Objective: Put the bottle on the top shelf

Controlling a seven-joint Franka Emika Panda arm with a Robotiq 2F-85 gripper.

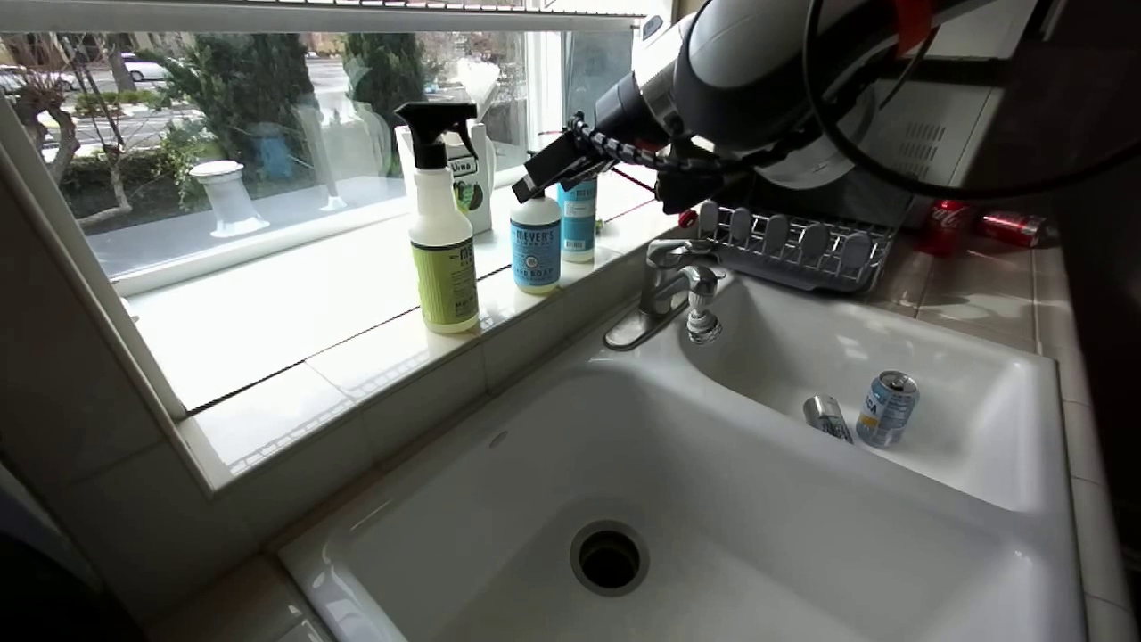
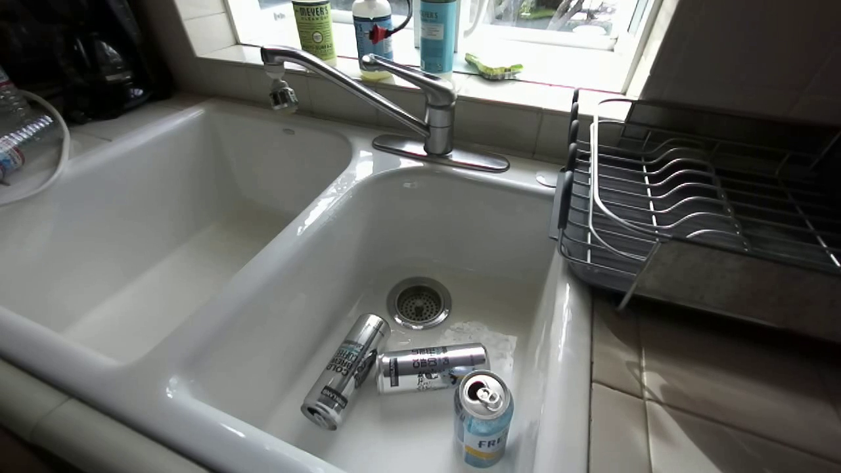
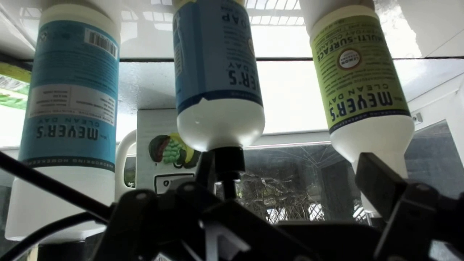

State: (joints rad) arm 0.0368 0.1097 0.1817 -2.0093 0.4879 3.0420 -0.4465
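Blue btl (image 1: 535, 254): upright on window sill (image 1: 276, 410), upper ctr of frame in an exterior view, btwn spray btl (image 1: 448, 281) (L) and teal btl (image 1: 579, 223) (R). Wrist view (pic. inverted): fingers (image 3: 378, 185) spread apart; one, near frame ctr, is just beside the blue btl's dark collar (image 3: 229, 159); the opposite one, lower R, crosses in front of spray btl neck. Contact w/ blue btl: not discernible. Arm (image 1: 749, 80): enters fr. upper R in an exterior view; fingers overlap blue btl's top there. Sink (image 2: 460, 217), in an exterior view: R compartment holds upright can (image 2: 484, 427), lower ctr of frame, plus two silver cans (image 2: 345, 374) on their sides to its upper L. Dish rack (image 2: 742, 289): on worktop (image 2: 617, 420), R side of frame. Faucet (image 2: 439, 125): behind sink, upper ctr.
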